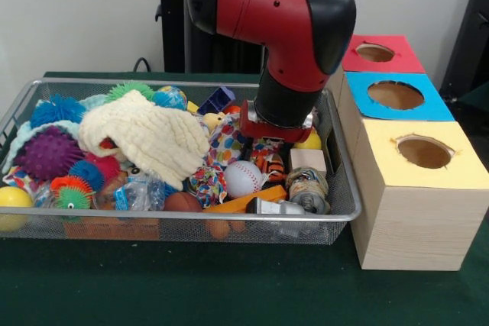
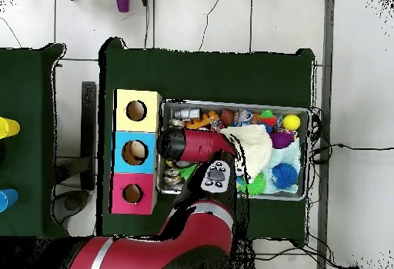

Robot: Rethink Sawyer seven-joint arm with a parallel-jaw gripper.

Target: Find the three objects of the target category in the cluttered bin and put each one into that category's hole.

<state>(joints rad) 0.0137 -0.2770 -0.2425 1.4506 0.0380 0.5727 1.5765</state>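
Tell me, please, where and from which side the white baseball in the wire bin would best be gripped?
Probably across its round middle, coming straight down from above. The baseball sits near the top of the clutter in the bin, its upper half bare, but an orange block lies under its front and patterned toys press in at its side, so a sideways approach looks blocked.

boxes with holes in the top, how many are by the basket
3, in a row beside the basket: the yellow-topped box nearest the front camera, the blue-topped box in the middle, the red-topped box farthest back. None looks hidden.
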